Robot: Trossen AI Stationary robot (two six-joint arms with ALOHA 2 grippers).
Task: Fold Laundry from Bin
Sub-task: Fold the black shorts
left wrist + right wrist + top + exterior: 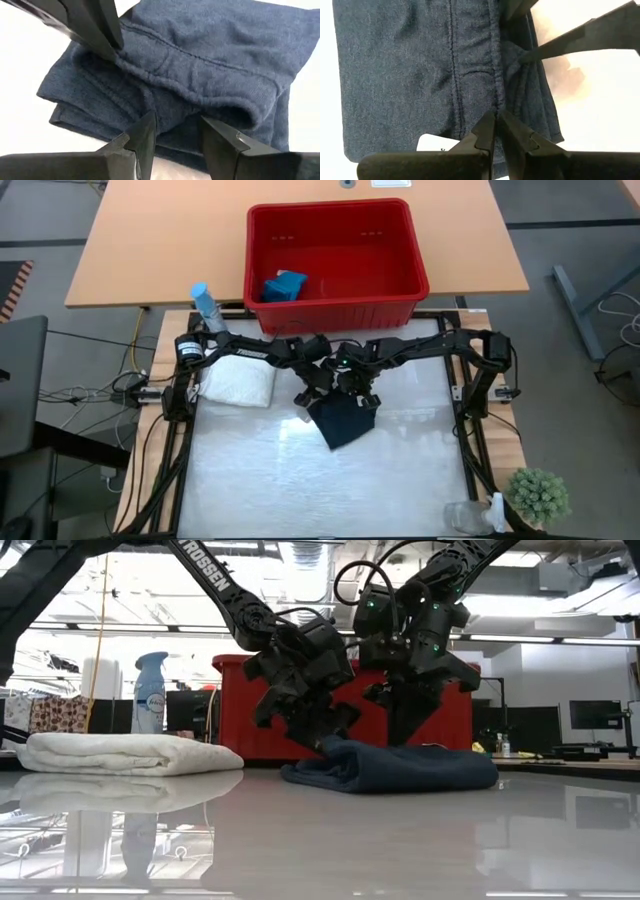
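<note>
Spray bottle [203, 304], potted plant [539, 494] (table corner)

Glossy white counter [400, 480] in a black frame. On it: navy cloth [343, 421], folded, near the middle toward the far edge; folded white cloth [238, 385] at far left; a small green plant [538, 495] and a clear bottle [470, 516] at the near right corner. Behind, a wooden counter [160, 240] carries the red bin [335, 255].

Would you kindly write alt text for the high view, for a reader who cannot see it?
Both end effectors, left and right, meet over a folded navy cloth on the table. A folded white cloth lies to its left; behind stands a red bin holding a teal cloth.
</note>
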